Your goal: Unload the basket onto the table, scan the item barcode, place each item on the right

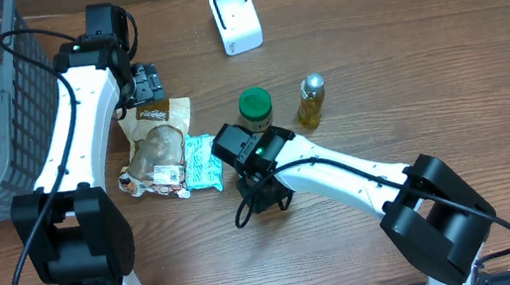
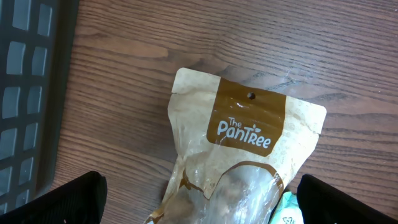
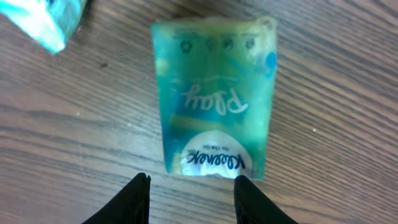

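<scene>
Right wrist view: pick-up step; right gripper [image 3: 191,183] half open, empty, just short of Kleenex tissue pack [image 3: 214,99] lying flat on table [image 3: 348,124]; left gripper [image 2: 199,190] wide open, empty; next: straddle pack, close, carry to what looks like the scanner [image 1: 236,20].

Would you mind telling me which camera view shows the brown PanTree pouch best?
Left wrist: the pouch fills the lower middle of the frame and its logo reads clearly, though the lower end is cropped. Overhead shows most of the pouch, but small. Right wrist does not show it.
</scene>
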Tool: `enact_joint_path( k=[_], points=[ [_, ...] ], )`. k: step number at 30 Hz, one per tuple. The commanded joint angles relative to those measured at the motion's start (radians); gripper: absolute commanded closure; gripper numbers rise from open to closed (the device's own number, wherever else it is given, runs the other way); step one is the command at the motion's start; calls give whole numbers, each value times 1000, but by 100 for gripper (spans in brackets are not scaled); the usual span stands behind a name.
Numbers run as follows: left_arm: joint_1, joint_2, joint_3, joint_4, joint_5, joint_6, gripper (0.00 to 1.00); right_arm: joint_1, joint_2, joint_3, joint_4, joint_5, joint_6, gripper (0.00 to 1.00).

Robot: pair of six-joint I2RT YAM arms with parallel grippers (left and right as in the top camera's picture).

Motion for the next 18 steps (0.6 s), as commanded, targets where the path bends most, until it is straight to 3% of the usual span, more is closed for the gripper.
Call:
enact_joint_path(
  k=[1,6,18],
  points=[
    [-4,-4,12,2,-20,0,0,-1,-12,24,-47,-32,-64,60],
    [-4,-4,12,2,-20,0,0,-1,-12,-1,-113,-37,-66,61],
    [-4,-4,12,2,-20,0,0,-1,-11,-85,13,6,-115,79]
  ],
)
